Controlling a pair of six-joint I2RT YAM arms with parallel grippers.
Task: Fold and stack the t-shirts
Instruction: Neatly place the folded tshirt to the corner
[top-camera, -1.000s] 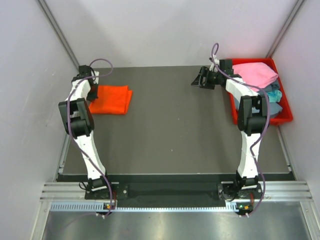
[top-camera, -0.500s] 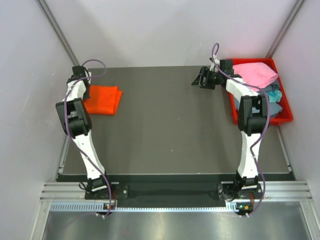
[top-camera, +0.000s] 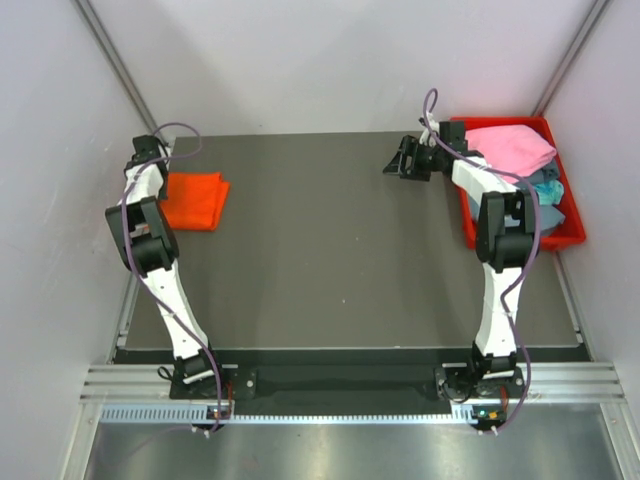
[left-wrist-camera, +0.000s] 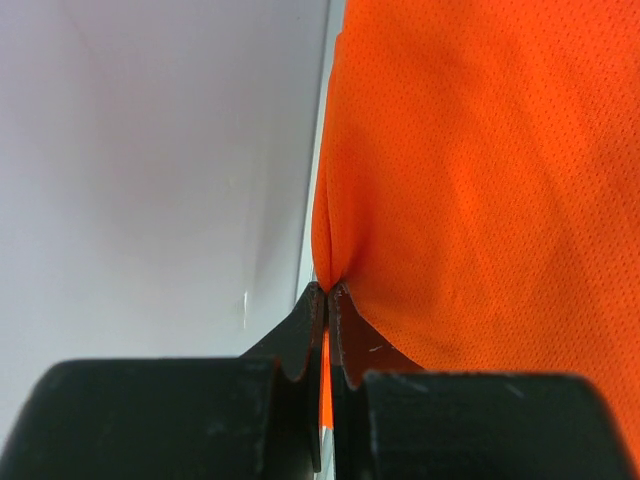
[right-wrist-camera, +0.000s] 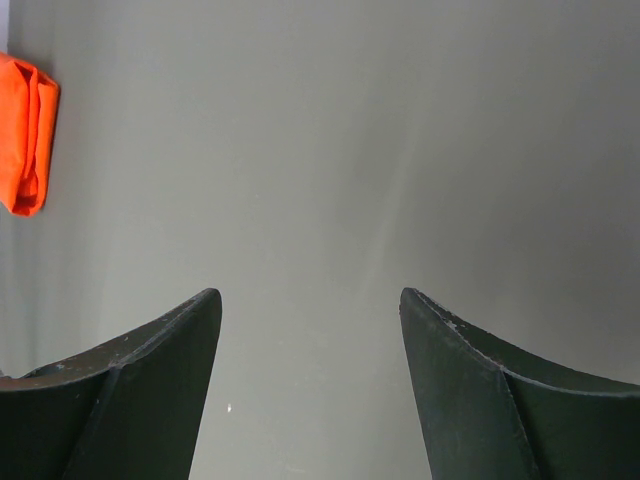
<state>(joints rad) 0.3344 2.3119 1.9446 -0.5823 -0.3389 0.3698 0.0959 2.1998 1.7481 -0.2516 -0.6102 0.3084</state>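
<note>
The folded orange t-shirt (top-camera: 195, 200) lies at the far left of the dark table, close to the left edge. My left gripper (top-camera: 165, 178) is shut on its left edge; in the left wrist view the closed jaws pinch a fold of the orange cloth (left-wrist-camera: 480, 180). My right gripper (top-camera: 398, 163) is open and empty above bare table at the back right; its view shows the orange shirt (right-wrist-camera: 25, 130) far off. A pink t-shirt (top-camera: 510, 148) lies on top of grey-blue and teal shirts (top-camera: 547, 190) in the red bin.
The red plastic bin (top-camera: 568, 235) stands at the back right corner of the table. White walls close in on the left, back and right. The left wall (left-wrist-camera: 150, 150) is right beside my left gripper.
My left gripper has dragged the orange t-shirt leftward, towards the table's left edge. The right arm has not moved.
</note>
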